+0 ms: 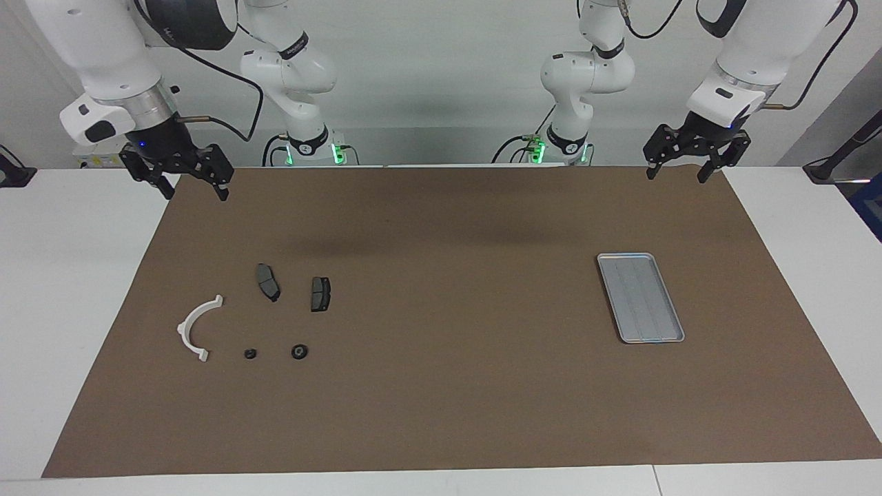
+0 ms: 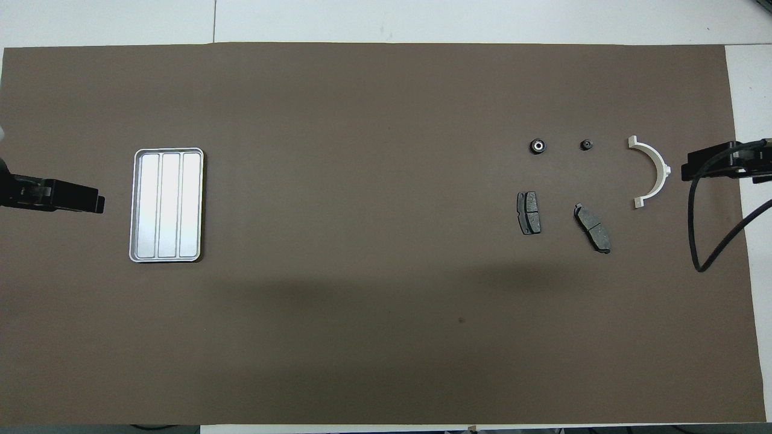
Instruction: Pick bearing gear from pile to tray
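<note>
The pile lies on the brown mat toward the right arm's end: a white arc bracket (image 1: 196,327) (image 2: 654,175), two dark brake pads (image 1: 267,281) (image 1: 320,293), and two small black round pieces. The larger round piece (image 1: 299,351) (image 2: 537,146) has a pale hub and looks like the bearing gear; the smaller one (image 1: 251,354) (image 2: 585,144) sits beside it. The silver tray (image 1: 641,297) (image 2: 167,205) lies empty toward the left arm's end. My right gripper (image 1: 195,194) (image 2: 693,170) hangs open, high over the mat's edge, holding nothing. My left gripper (image 1: 677,176) (image 2: 90,205) waits open and empty, high over the mat's end.
The brown mat (image 1: 441,386) covers most of the white table. A black cable (image 2: 699,229) loops down from the right arm over the mat's edge, beside the bracket. Bare white tabletop (image 1: 69,275) flanks the mat at both ends.
</note>
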`<action>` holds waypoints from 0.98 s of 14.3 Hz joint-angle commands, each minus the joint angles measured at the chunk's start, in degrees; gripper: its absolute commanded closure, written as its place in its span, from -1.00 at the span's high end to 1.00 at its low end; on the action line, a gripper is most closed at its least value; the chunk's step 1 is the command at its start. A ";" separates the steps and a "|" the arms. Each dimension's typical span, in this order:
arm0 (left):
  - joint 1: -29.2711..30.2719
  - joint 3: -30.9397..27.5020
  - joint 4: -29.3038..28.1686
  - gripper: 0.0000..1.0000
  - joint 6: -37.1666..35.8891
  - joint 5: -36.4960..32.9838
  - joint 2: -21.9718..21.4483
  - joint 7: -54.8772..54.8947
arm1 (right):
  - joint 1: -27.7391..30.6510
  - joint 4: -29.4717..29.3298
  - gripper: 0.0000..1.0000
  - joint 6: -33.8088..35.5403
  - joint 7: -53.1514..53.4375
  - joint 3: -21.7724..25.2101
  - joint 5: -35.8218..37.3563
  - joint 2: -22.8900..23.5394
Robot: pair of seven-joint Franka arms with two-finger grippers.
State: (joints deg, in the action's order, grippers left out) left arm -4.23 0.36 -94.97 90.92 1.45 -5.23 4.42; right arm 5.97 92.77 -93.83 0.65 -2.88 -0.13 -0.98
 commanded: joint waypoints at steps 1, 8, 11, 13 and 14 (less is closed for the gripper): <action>-0.16 -0.27 -0.57 1.00 -0.75 0.48 -1.01 -0.56 | 0.19 3.12 1.00 -2.50 0.23 -0.98 1.18 -1.91; -0.16 -0.27 -0.57 1.00 -0.75 0.48 -1.01 -0.47 | -0.43 5.84 1.00 -2.59 0.23 -1.07 1.36 -3.06; -0.16 -0.27 -0.57 1.00 -0.75 0.48 -1.01 -0.47 | -0.52 5.93 1.00 -2.76 0.32 -0.99 1.53 -3.15; -0.16 -0.27 -0.57 1.00 -0.75 0.48 -1.01 -0.47 | -0.61 6.02 1.00 -3.37 1.28 -1.07 2.06 -2.97; -0.16 -0.27 -0.57 1.00 -0.75 0.48 -1.01 -0.47 | -0.69 6.28 1.00 -4.16 2.33 -1.07 2.15 -2.80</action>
State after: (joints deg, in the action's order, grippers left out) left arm -4.23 0.36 -94.97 90.92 1.45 -5.23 4.42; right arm 5.48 96.56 -95.32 0.93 -3.68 0.41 -2.51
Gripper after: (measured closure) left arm 0.000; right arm 0.000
